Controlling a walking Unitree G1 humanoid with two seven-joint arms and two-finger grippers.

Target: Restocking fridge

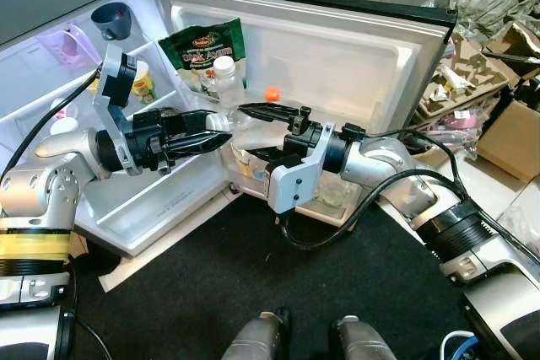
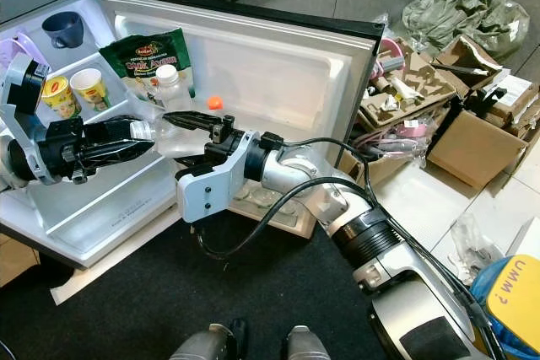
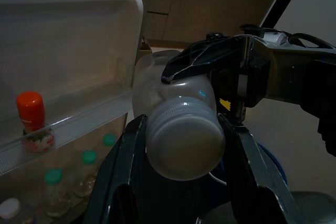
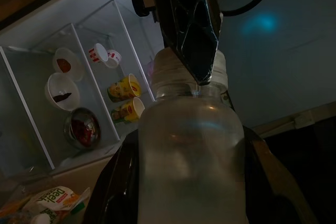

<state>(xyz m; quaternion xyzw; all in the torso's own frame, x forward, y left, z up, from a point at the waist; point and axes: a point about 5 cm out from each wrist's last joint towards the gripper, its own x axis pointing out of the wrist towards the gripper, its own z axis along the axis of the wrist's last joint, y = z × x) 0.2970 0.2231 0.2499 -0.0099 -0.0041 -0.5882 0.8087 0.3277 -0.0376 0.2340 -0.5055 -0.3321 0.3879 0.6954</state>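
Clear plastic bottle [image 1: 240, 128] w/ white cap, horizontal, clamped btwn left gripper [image 1: 218, 134] & right gripper [image 1: 260, 131].

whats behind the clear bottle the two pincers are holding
Behind the clear bottle, on the open fridge door's shelf, a green snack bag, a white-capped bottle and an orange-capped bottle show. Their lower parts are covered by the bottle, left pincer and right pincer.
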